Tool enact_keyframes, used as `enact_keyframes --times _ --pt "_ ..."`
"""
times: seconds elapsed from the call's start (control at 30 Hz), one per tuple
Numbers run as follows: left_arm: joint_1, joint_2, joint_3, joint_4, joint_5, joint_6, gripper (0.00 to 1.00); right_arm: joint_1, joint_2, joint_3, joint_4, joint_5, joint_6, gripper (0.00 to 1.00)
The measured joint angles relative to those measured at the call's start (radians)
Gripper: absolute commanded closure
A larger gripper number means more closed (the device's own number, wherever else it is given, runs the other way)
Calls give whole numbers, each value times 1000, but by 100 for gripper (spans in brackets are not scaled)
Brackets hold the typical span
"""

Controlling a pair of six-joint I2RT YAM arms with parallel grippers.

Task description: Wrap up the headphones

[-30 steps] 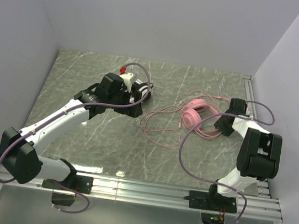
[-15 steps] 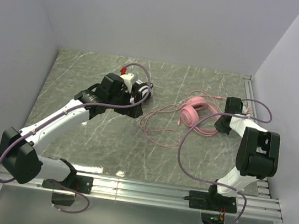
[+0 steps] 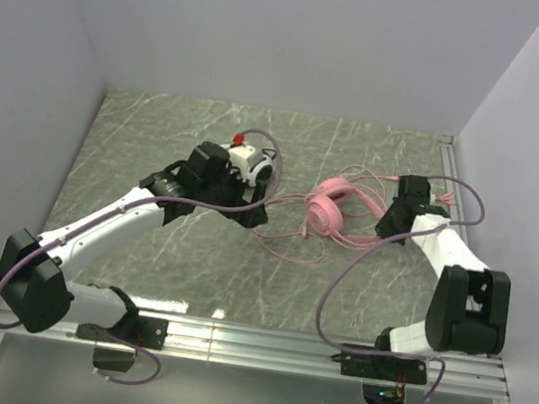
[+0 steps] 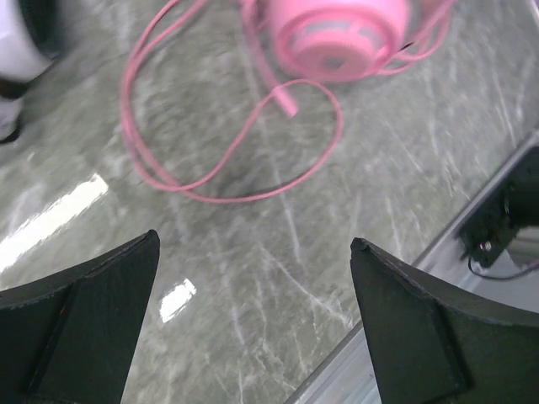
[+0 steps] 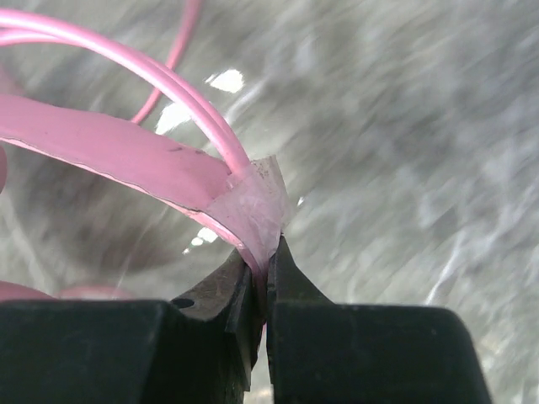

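The pink headset (image 3: 326, 210) lies right of centre on the marble table, its pink cable (image 3: 281, 247) looped toward the middle. My right gripper (image 3: 389, 217) is shut on the headset's pink band (image 5: 126, 151), where a clear wrapped piece (image 5: 257, 206) sits between the tips (image 5: 268, 246). My left gripper (image 3: 252, 203) is open and empty, just left of the cable loops. Its view shows a pink earcup (image 4: 337, 34) and cable (image 4: 227, 164) ahead of the gripper (image 4: 253, 248). A white and black shape (image 4: 15, 63), seemingly the other headset (image 3: 266, 169), is mostly hidden beside the left wrist.
An aluminium rail (image 3: 260, 339) runs along the near edge and also shows in the left wrist view (image 4: 497, 189). Another rail (image 3: 446, 162) runs down the right side. Grey walls close in the back and both sides. Purple arm cables (image 3: 340, 272) arc over the right half.
My right gripper has moved left, dragging the pink headset toward the centre. My left gripper has moved right, toward the pink cable, still open.
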Motion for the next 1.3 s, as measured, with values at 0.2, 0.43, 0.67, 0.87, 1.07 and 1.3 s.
enact_keyframes --times 0.2,0.43,0.67,0.87,1.07,1.3 --pt "-97 -11 -30 109 42 80 1 121 -106 -7 -84 -5 8 100" --pt "-285 -10 77 89 -49 370 1 127 -162 -41 -127 -3 -7 100" --pt "-511 132 289 21 -181 694 1 135 -166 -48 -132 -16 -15 100" --pt "-549 335 398 -78 -225 894 1 148 -207 -48 -144 -35 -18 100" --pt "-518 437 449 -144 -186 998 1 167 -235 -48 -154 -54 -18 100" --pt "-429 446 463 -116 -145 1059 1 192 -235 -48 -157 -60 -18 100"
